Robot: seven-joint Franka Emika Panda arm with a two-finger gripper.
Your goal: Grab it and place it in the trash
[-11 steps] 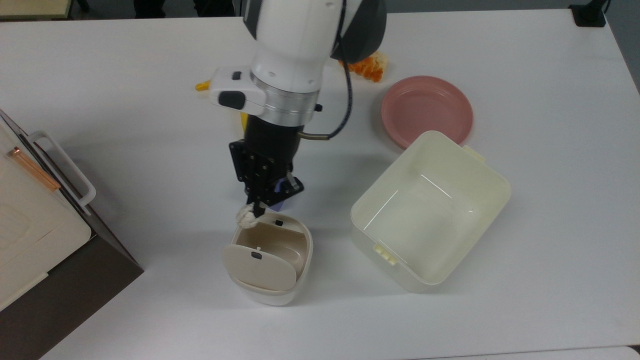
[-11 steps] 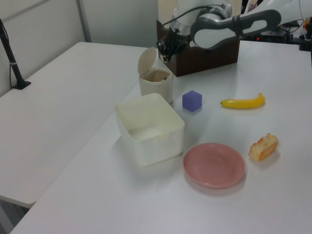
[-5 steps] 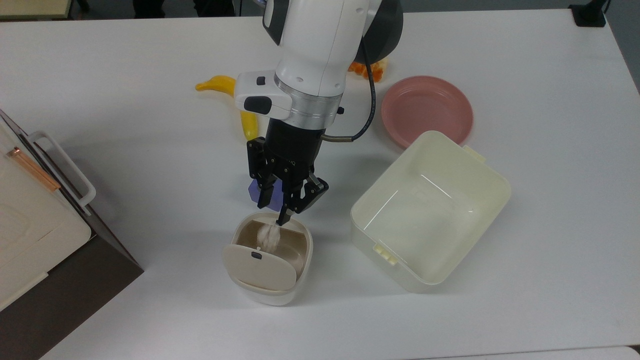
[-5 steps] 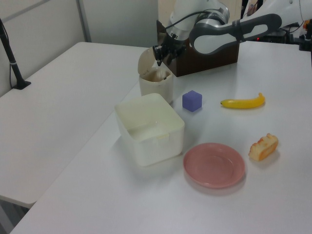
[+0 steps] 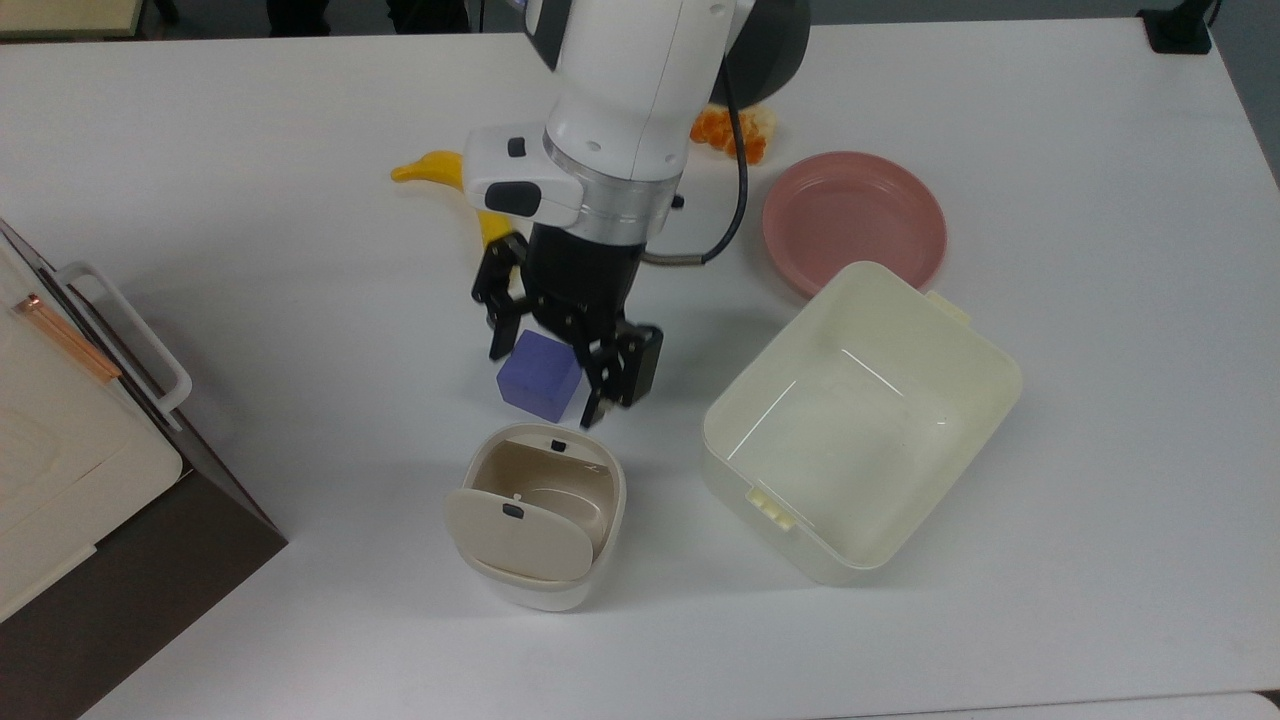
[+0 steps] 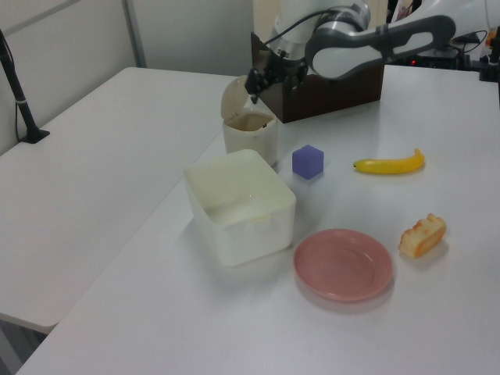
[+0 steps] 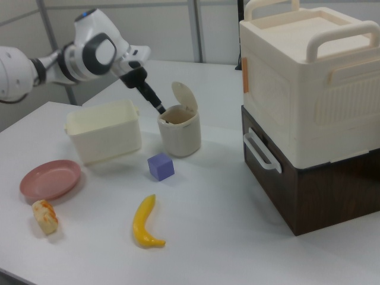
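The trash point(image 5: 600, 560) is a small rounded white bin with a beige inside, and its beige flap lid point(image 5: 515, 535) stands open. It also stands in the left view point(image 6: 250, 134) and in the right view point(image 7: 179, 133). My gripper point(image 5: 547, 380) hangs open just beyond the bin's far rim in the top view, over a purple cube point(image 5: 535, 368), with nothing between its fingers. The gripper point(image 6: 260, 84) is above the bin in the left view, and by its rim point(image 7: 159, 108) in the right view. The off-white ball is hidden.
A large cream tub point(image 5: 800, 545) sits at the bin's right in the top view, with a pink plate point(image 5: 855, 220) behind it. A banana point(image 5: 435, 165) and an orange-and-white food lump point(image 5: 740, 135) lie farther back. Stacked boxes point(image 5: 60, 440) fill the top view's left edge.
The gripper carried the ball over the bin and opened. The ball dropped inside and out of sight. The gripper then drew back over the purple cube with its fingers spread wide.
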